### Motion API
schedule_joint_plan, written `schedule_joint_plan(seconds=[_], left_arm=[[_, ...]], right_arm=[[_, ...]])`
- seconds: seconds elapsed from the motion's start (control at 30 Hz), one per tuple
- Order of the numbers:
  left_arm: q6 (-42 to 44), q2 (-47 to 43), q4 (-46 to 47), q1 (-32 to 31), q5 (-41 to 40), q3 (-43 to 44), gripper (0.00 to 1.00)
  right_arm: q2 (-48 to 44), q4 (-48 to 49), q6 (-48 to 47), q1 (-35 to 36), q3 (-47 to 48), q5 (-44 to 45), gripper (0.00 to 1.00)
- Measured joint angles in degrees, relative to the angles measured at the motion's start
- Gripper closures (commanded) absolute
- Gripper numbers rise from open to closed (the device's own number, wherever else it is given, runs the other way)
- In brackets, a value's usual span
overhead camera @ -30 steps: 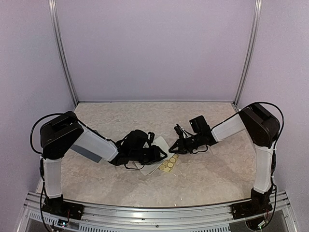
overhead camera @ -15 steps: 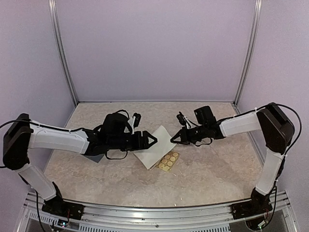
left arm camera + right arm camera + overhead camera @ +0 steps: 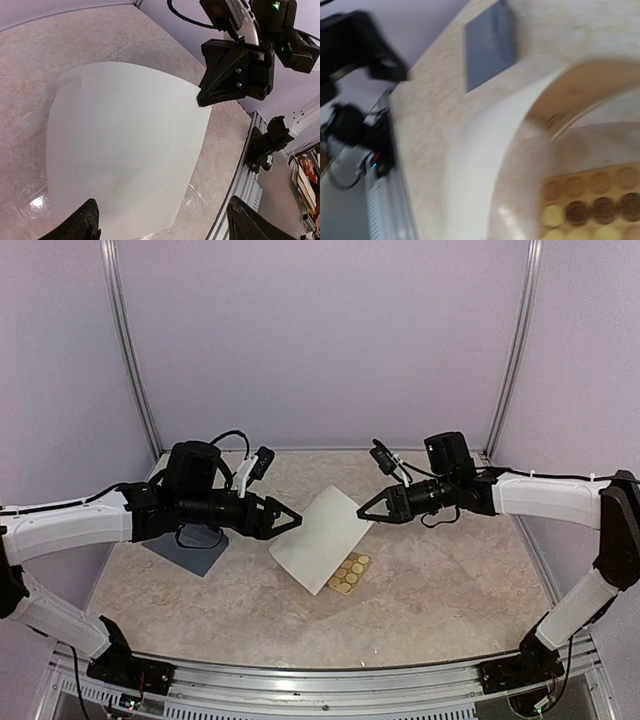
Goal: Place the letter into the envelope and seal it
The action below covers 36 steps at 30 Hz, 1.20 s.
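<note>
Here the envelope (image 3: 190,548) lies flat, apart from the letter (image 3: 320,540), whose corner the right gripper (image 3: 366,517) pinches; left gripper (image 3: 292,524) spread

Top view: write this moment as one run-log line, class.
right end effector: shut on corner of white-backed rectangular paper letter | left end effector: open beside it | slate blue-grey paper envelope: lying flat, apart from letter

The beige marbled table (image 3: 440,580) carries a blue-grey envelope (image 3: 190,548) lying flat behind the left gripper (image 3: 298,523). A sticker sheet (image 3: 349,573) lies below the right gripper (image 3: 360,517), at the letter's (image 3: 318,540) low edge.
</note>
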Motion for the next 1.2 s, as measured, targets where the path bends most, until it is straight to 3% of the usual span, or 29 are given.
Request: schedule_joint_plan(seconds=[0.43, 0.77, 1.2], left_arm=[[4.3, 4.9, -1.3, 1.9, 5.3, 0.9, 0.01], [5.5, 5.0, 6.7, 0.4, 14.4, -4.0, 0.01], [6.1, 2.9, 11.9, -3.5, 19.5, -5.5, 0.01]], right_arm=[[-4.2, -4.0, -4.5, 5.7, -1.7, -6.8, 1.00], [-4.6, -7.6, -9.0, 11.1, 0.4, -12.8, 1.00], [-9.5, -8.6, -10.4, 12.8, 0.5, -19.7, 1.00]])
